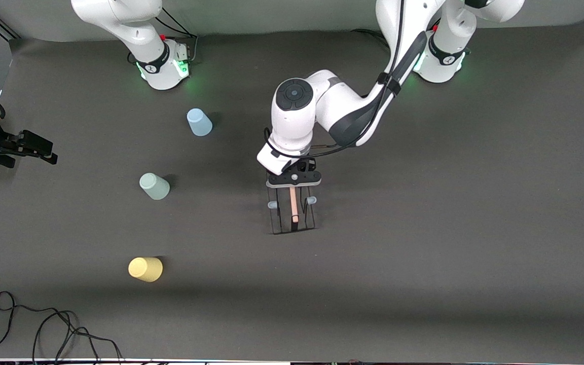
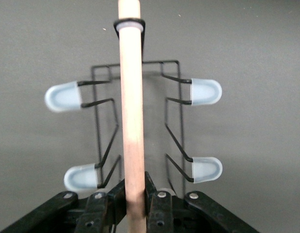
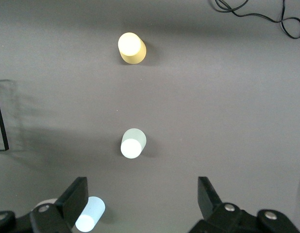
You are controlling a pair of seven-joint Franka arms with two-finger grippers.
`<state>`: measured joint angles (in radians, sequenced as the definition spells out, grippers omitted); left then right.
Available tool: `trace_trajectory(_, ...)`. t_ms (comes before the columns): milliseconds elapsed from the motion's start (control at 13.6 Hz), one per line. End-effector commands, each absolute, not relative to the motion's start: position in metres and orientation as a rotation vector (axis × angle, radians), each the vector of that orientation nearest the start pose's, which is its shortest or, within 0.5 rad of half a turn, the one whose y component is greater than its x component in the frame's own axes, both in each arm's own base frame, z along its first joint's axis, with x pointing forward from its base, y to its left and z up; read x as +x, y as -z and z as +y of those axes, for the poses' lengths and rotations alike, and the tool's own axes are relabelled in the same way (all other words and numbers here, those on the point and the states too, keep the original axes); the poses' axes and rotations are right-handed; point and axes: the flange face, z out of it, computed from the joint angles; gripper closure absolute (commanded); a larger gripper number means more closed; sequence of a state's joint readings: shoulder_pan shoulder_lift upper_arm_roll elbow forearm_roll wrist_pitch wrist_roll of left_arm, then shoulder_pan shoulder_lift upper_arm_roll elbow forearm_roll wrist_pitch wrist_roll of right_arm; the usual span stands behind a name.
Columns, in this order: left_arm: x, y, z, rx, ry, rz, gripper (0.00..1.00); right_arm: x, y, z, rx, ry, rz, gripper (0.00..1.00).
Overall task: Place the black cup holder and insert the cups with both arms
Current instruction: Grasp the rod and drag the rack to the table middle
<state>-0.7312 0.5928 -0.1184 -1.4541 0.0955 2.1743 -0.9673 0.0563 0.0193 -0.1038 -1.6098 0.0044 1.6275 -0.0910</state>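
Note:
My left gripper [image 1: 293, 185] is shut on the light wooden bar handle [image 2: 132, 111] of the black cup holder [image 1: 292, 215], a wire rack with pale blue peg tips [image 2: 206, 91], at the table's middle. Three cups stand apart toward the right arm's end, narrow end up. The light blue cup [image 1: 199, 122] is farthest from the front camera, the pale green cup [image 1: 154, 186] is in between and the yellow cup [image 1: 145, 269] is nearest. My right gripper [image 3: 142, 194] is open and empty, high over the cups, its black hand at the view's edge [image 1: 23, 144]. The blue cup [image 3: 90, 214] shows beside one finger.
A loose black cable [image 1: 43, 329] lies by the table's edge nearest the front camera, toward the right arm's end; it also shows in the right wrist view [image 3: 257, 14]. The dark mat [image 1: 449, 228] is bare toward the left arm's end.

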Motion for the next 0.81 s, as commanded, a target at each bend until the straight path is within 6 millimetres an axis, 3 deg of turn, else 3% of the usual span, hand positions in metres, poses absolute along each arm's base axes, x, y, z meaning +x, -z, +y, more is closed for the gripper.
trace_trajectory(0, 0.484, -0.366, -0.546, -3.227, 0.199, -0.122, 1.0, 0.564, -0.601, -0.022, -3.141, -0.009, -0.077, 0.0)
trace_trajectory(294, 0.465, -0.346, -0.559, -3.197, 0.156, 0.003, 1.0, 0.564, -0.6, -0.021, -3.141, -0.014, -0.077, 0.0)
trace_trajectory(735, 0.459, -0.334, -0.565, -3.192, 0.14, 0.032, 1.0, 0.559, -0.597, -0.018, -3.139, -0.031, -0.012, 0.0)
